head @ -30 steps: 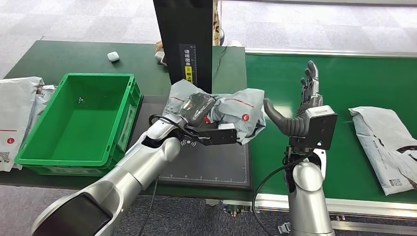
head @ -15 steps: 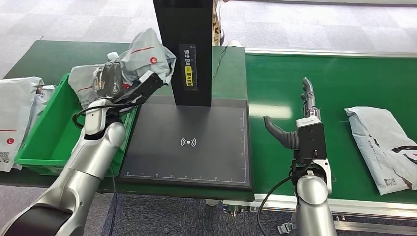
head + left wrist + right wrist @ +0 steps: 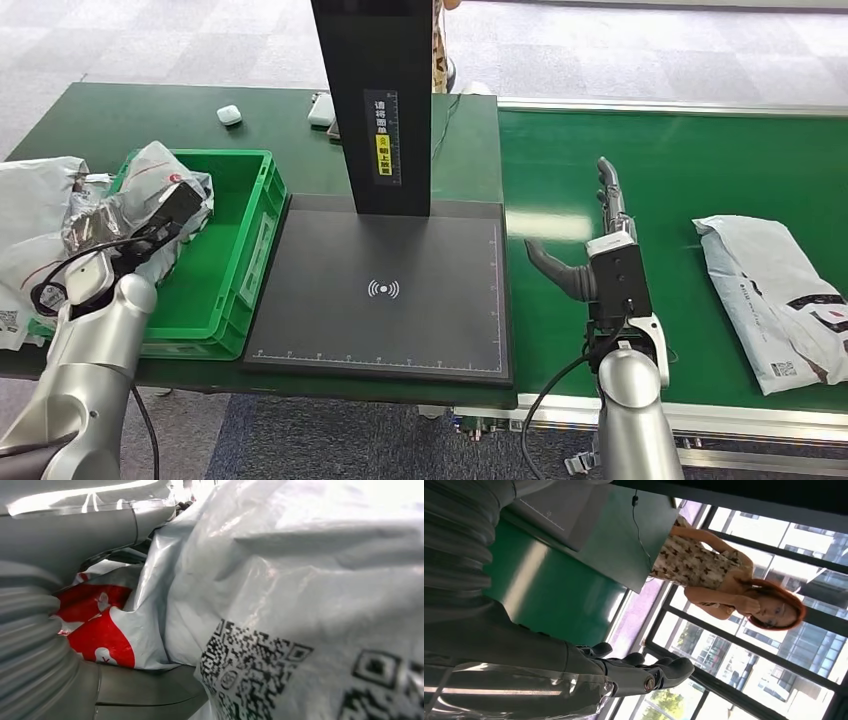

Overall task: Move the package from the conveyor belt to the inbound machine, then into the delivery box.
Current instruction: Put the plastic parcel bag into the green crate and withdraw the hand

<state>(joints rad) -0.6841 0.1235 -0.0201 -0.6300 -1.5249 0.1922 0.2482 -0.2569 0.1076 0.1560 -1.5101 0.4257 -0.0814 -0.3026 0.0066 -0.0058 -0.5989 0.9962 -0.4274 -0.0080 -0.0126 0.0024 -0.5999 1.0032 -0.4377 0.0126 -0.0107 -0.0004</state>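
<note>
Your left hand [image 3: 170, 212] holds the crumpled grey package [image 3: 140, 190] over the left rim of the green box [image 3: 235, 230], with the arm bent up from below at the tabletop's [image 3: 130, 115] near left corner. In the left wrist view the package [image 3: 300, 605] presses right against the hand, its printed code and red mark close up. Your right hand [image 3: 600, 240] stands upright over the green conveyor belt [image 3: 700, 150], fingers [image 3: 608, 185] straight and spread, thumb out to the side, gripping nothing. The black scanner pad [image 3: 385, 290] lies bare between the box and the belt, its dark post [image 3: 372, 100] rising at the far edge. A second package [image 3: 770, 290] lies on the belt, well to the right of your right hand. More grey bags [image 3: 30, 200] sit just left of the box.
</note>
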